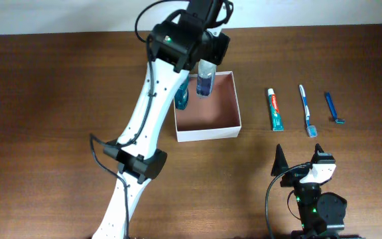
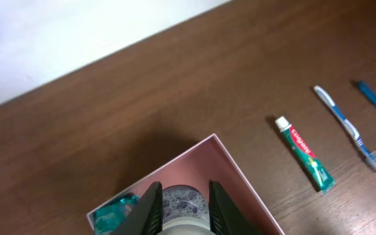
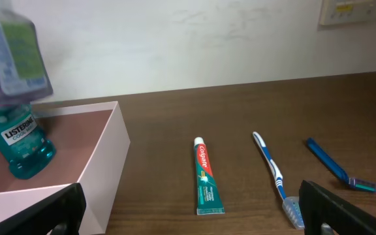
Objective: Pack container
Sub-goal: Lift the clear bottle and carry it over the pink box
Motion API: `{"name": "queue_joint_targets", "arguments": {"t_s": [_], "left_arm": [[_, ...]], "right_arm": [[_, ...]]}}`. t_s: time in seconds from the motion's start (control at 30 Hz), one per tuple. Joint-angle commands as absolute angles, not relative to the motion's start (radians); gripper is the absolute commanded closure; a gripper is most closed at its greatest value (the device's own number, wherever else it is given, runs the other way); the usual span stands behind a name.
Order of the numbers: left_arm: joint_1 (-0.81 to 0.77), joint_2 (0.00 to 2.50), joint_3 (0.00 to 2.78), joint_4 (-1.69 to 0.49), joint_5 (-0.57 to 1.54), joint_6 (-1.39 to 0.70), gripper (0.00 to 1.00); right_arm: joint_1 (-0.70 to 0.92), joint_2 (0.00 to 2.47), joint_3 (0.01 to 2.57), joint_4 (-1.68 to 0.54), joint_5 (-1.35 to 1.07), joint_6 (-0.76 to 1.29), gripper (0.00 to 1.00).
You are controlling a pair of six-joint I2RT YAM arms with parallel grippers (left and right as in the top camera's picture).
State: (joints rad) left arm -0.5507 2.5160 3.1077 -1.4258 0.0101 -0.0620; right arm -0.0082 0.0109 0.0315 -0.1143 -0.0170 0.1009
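- Standing upright at the left of the box, just left of centre in the overhead frame, the teal bottle [image 1: 182, 98] is the nearest hazard. The purple bottle [image 1: 205, 83] hangs just beside and above it, so a descent that drifts left could clip it and tip it over.
- The left pincer [image 2: 183, 196] is clamped on the purple bottle's top end, holding it raised over the upper-left part of the box. Gripped only at the top, the bottle may swing or slip. Let go from this height, it would probably topple rather than stand.
- The box [image 1: 207, 133] sits on the desk [image 1: 45, 99] at centre frame. Its cardboard walls look light and nothing braces it, so a knock from bottle or fingers could shove it askew.
- To the right, the toothpaste [image 1: 275, 109], toothbrush [image 1: 307, 109] and razor [image 1: 333, 107] lie flat in a row, well apart from the box and not yet packed. They are thin and low, so fingers may scrape the desk or push them away instead of gripping.
- The right pincer [image 1: 301, 166], at lower right, has its fingers apart and holds nothing. If it reaches boxward while the left arm is over the box, the two arms could collide.
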Motion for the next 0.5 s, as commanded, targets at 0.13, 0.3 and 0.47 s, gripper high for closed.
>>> {"name": "queue_joint_targets", "arguments": {"t_s": [0.13, 0.3, 0.47], "left_arm": [[-0.554, 2.523, 3.121, -1.454, -0.004, -0.068, 0.98], [-0.554, 2.532, 3.121, -1.459, -0.003, -0.068, 0.92], [-0.554, 2.580, 3.121, -1.459, -0.003, -0.068, 0.92]], "right_arm": [[-0.016, 0.003, 0.023, -0.115, -0.022, 0.101, 0.02], [-0.016, 0.003, 0.023, -0.115, -0.022, 0.101, 0.02], [-0.016, 0.003, 0.023, -0.115, -0.022, 0.101, 0.01]]}}
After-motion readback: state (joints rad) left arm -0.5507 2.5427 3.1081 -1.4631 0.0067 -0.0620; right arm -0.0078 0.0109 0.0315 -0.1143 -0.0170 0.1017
